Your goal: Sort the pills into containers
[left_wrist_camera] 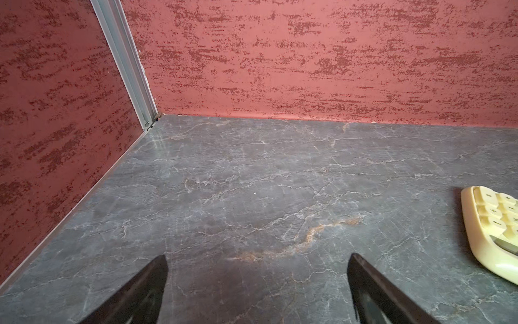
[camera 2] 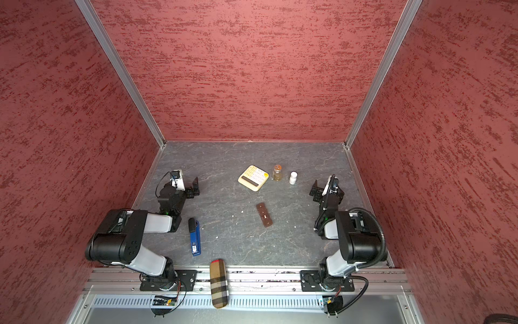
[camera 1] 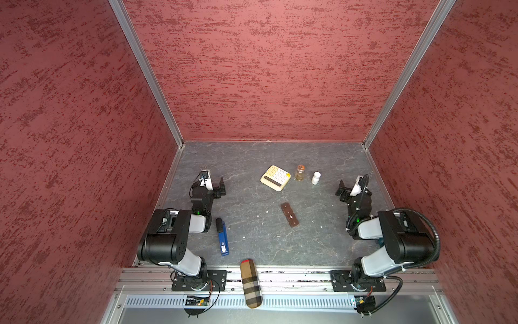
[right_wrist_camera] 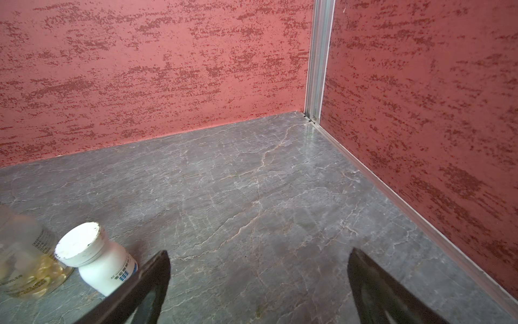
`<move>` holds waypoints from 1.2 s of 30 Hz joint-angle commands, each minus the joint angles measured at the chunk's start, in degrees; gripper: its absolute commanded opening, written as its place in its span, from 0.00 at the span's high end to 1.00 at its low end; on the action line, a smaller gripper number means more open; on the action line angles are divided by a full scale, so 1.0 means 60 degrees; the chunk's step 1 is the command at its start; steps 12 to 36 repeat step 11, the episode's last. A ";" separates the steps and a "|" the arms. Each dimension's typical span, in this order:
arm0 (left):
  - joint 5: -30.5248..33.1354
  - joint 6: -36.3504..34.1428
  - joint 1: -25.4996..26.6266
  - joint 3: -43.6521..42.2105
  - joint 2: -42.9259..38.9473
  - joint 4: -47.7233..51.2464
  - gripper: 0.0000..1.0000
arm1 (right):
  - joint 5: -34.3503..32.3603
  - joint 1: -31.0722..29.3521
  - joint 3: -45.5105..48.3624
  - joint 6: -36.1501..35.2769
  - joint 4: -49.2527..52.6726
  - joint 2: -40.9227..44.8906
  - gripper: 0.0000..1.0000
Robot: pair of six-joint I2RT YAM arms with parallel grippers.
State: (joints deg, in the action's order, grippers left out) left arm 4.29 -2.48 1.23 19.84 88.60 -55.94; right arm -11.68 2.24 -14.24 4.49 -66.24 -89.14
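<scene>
Reaching first for the pills (camera 1: pixel 267 211), white specks at 8–9 o'clock of the box (camera 1: pixel 289 215) mid table (camera 1: pixel 238 168), seems wise; left gripper (left_wrist_camera: pixel 258 255) and right gripper (right_wrist_camera: pixel 259 251) gape wide, empty. Pinch low, slowly, from straight above.

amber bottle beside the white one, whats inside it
Yellow translucent capsules lie piled at the bottom of the amber bottle. Its label and the picture's edge hide part of the pile, so they cannot be counted.

The pills (camera 1: pixel 267 211), at 7–8 o'clock of the containers (camera 1: pixel 289 214), are showing as mere white specks. Picture edges are cutting off the calculator (left_wrist_camera: pixel 493 232) and the blurred amber bottle (right_wrist_camera: pixel 25 258).
</scene>
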 commanded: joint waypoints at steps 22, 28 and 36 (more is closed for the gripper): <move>-0.0795 0.0260 -0.0333 0.0288 -0.0088 0.0710 0.00 | -0.0057 -0.0102 -0.0234 -0.0232 -0.0225 0.0012 0.01; -0.0795 0.0260 -0.0333 0.0288 -0.0088 0.0710 0.00 | -0.0057 -0.0102 -0.0234 -0.0232 -0.0225 0.0012 0.01; -0.0795 0.0260 -0.0333 0.0288 -0.0088 0.0710 0.00 | -0.0057 -0.0102 -0.0234 -0.0232 -0.0225 0.0012 0.01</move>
